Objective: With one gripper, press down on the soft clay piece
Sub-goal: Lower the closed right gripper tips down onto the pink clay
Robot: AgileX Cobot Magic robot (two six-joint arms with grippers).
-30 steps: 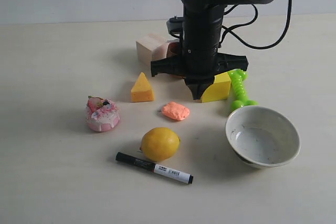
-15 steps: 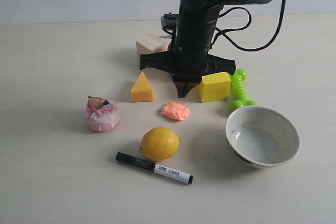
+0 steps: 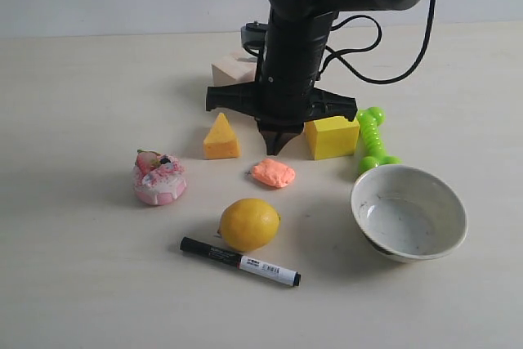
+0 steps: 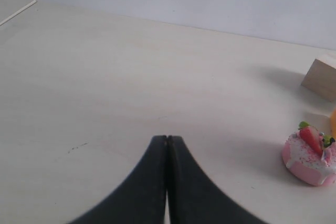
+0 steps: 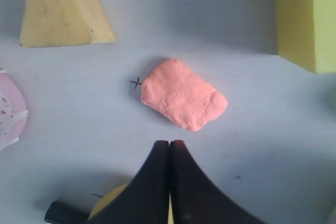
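Observation:
The soft clay piece (image 3: 273, 173) (image 5: 184, 94) is a small salmon-orange lump lying flat on the table, between the cheese-like wedge and the lemon. My right gripper (image 3: 275, 149) (image 5: 169, 143) hangs just above and behind it, fingers pointing down, shut with nothing between them. In the right wrist view its tips sit a short way off the clay's edge, not touching it. My left gripper (image 4: 167, 138) is shut and empty over bare table far to the left; it does not show in the exterior view.
An orange-yellow wedge (image 3: 221, 138), a yellow block (image 3: 332, 136), a wooden block (image 3: 232, 71) and a green dumbbell toy (image 3: 375, 138) ring the right arm. In front lie a lemon (image 3: 249, 224), a black marker (image 3: 240, 261), a white bowl (image 3: 409, 212) and a pink cake toy (image 3: 159, 178).
The right arm has swung leftward, carrying its shut gripper from in front of the yellow block to just behind the clay. The objects have not moved.

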